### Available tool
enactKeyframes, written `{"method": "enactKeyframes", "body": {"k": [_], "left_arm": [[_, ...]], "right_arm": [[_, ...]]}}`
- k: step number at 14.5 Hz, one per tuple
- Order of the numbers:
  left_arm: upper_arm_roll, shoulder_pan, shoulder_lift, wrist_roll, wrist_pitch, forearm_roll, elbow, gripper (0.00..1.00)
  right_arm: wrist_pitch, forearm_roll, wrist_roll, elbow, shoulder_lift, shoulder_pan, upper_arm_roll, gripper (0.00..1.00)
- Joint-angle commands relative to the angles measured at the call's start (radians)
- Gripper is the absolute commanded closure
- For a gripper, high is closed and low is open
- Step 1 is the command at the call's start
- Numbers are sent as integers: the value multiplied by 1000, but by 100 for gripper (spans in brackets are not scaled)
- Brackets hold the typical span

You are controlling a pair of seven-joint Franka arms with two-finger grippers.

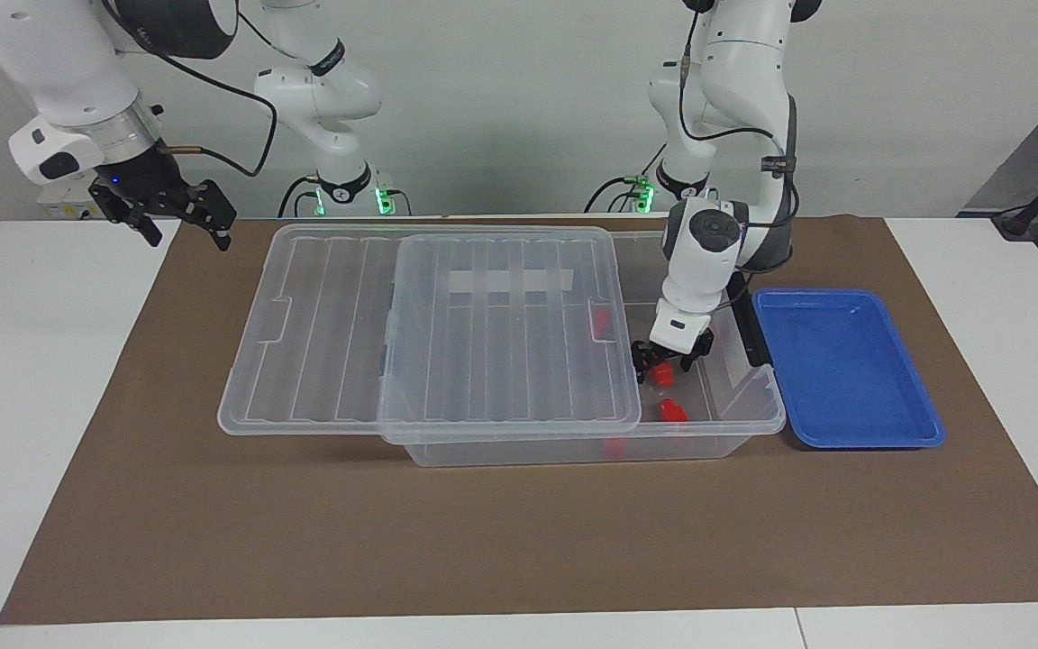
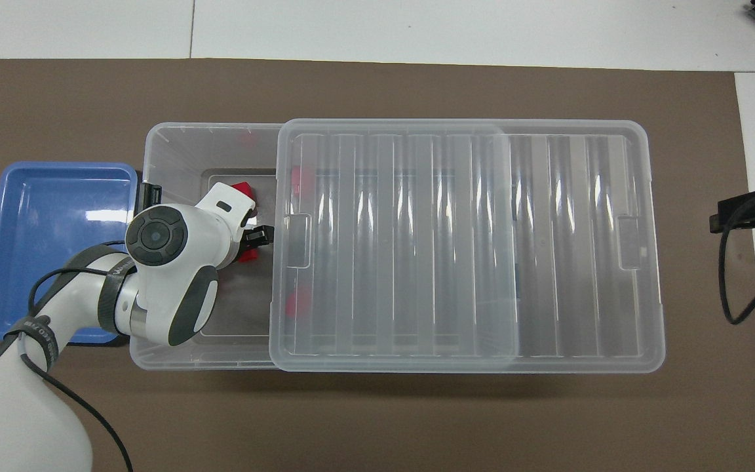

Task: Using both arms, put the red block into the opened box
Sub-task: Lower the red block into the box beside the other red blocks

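Observation:
The clear box [image 1: 735, 424] [image 2: 174, 141] sits mid-mat, its ribbed lid [image 1: 447, 324] [image 2: 469, 242] slid toward the right arm's end so only the end by the left arm is uncovered. My left gripper [image 1: 663, 362] [image 2: 253, 239] is down in that uncovered end, open. A red block [image 1: 660, 375] [image 2: 248, 254] lies between and just under its fingertips. A second red block [image 1: 672, 411] [image 2: 241, 189] rests on the box floor, farther from the robots. My right gripper [image 1: 181, 214] [image 2: 754, 213] waits open, up over the mat's edge.
A shallow blue tray [image 1: 843, 370] [image 2: 56, 249] lies against the box at the left arm's end. Red shapes [image 1: 600, 320] [image 2: 295, 303] show through the lid's edge. A black latch [image 1: 751, 333] stands on the box's end wall.

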Motion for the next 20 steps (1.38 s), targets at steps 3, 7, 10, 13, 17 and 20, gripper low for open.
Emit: {"method": "enactKeyframes", "body": {"k": [3, 7, 10, 13, 17, 20], "left_arm": [[5, 9, -22, 26, -12, 5, -5, 0], [8, 7, -59, 26, -116, 5, 40, 0], [8, 6, -79, 26, -158, 5, 52, 0], [8, 6, -107, 27, -213, 39, 67, 0], [9, 10, -156, 59, -349, 40, 136, 0], [9, 26, -165, 78, -451, 40, 198, 0]], "right_arm": [[-6, 7, 14, 26, 9, 9, -7, 0], [0, 7, 12, 20, 6, 8, -7, 0], [0, 9, 12, 16, 5, 8, -7, 0], [0, 9, 12, 16, 3, 8, -7, 0], [0, 9, 12, 14, 3, 8, -7, 0], [0, 9, 12, 14, 3, 8, -7, 0]]}}
